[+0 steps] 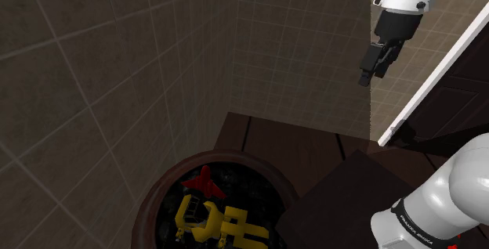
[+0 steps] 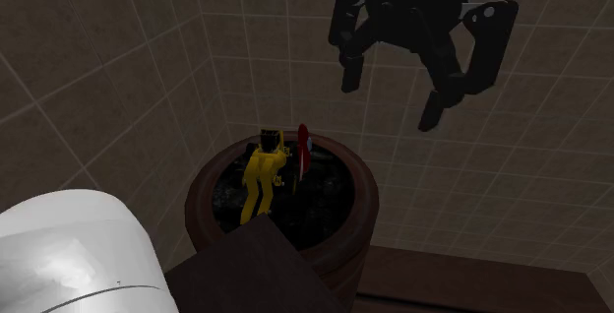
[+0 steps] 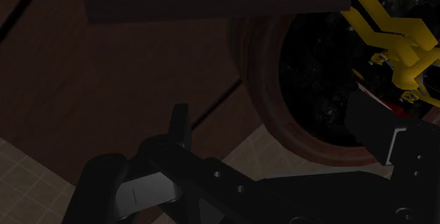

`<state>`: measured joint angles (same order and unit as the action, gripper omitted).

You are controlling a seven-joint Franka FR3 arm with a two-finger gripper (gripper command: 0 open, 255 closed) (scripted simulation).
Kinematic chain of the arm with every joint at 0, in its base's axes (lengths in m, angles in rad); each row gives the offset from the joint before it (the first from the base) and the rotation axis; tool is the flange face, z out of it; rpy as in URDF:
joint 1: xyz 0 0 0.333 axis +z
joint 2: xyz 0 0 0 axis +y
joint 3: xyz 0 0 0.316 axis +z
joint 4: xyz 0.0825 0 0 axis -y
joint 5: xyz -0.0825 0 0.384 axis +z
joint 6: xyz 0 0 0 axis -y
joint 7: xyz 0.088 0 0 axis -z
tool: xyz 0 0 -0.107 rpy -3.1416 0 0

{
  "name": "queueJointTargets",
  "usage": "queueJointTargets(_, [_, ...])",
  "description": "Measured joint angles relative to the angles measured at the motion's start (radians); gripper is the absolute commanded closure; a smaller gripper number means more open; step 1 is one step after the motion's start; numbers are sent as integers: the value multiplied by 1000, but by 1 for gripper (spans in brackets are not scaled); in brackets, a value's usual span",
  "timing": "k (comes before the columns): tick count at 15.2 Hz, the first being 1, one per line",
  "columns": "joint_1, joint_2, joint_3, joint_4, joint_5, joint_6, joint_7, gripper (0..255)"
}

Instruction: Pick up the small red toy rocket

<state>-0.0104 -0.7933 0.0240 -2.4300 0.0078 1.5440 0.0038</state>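
**Open gripper high above the pot, rocket inside**

The gripper [image 2: 390,104] hangs high above the pot [image 2: 360,224] and a little off to its side, in front of the tiled wall [image 1: 117,67]. Its two black fingers [image 2: 349,70] stand wide apart and hold nothing.

The pot is round, with a thick, smooth, reddish-brown rim. In the wrist view this rim has fine streaks like wood grain. Inside the pot lies a dark, lumpy filling [image 2: 325,203], rough like soil.

The rocket [image 2: 303,149] is inside the pot, on this filling and close to the rim on the wall side. It is red and slim, and in the second exterior view it stands nearly upright. In the shoulder view its short fins spread out like a cross.

Just beside it in the pot is a yellow toy [image 2: 261,178], blocky, with angular arms. It cannot be told if the two touch.

The pot stands on a dark brown surface [image 1: 290,142] made of planks with thin seams. The wall behind the pot has matte beige square tiles with pale joints.
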Motion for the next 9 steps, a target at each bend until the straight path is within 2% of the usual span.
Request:
queueJointTargets(4, [14,43,27,-15,27,47,27,0])
queueJointTargets(9, [44,177,88,-10,83,157,87,0])
